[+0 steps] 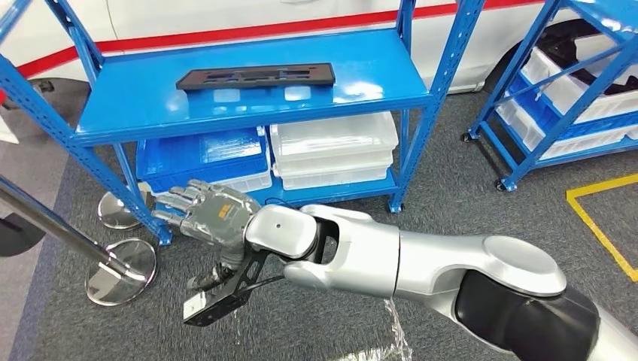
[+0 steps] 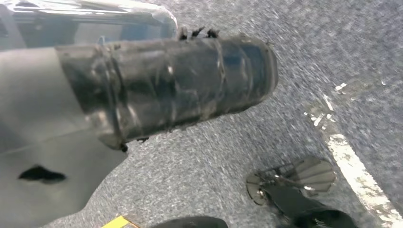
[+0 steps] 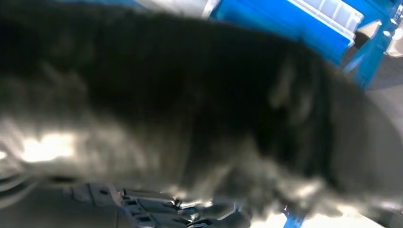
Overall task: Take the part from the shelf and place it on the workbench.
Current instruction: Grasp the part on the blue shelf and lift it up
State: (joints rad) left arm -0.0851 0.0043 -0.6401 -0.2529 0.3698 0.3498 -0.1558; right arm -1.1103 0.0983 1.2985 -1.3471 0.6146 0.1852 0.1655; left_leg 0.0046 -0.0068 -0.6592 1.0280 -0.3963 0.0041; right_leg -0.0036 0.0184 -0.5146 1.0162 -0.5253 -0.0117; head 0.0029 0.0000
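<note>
The part, a flat black slotted plate [image 1: 256,77], lies on the top board of the blue shelf [image 1: 150,113], toward its back. My right hand [image 1: 205,213] hangs in front of the lower shelf level, well below the part, fingers stretched out and apart, holding nothing. The right wrist view is a dark blur, with my right hand's fingers [image 3: 157,209] faint against blue shelf parts. In the left wrist view my left hand [image 2: 142,90] shows its tape-wrapped thumb over grey carpet; its other fingers are hidden.
Clear plastic bins [image 1: 331,150] and a blue bin [image 1: 203,158] fill the lower shelf. Two round metal stand bases [image 1: 120,271] and a slanting pole [image 1: 45,218] stand at the left. A second blue rack [image 1: 557,98] with white bins stands right, beside yellow floor tape [image 1: 602,226].
</note>
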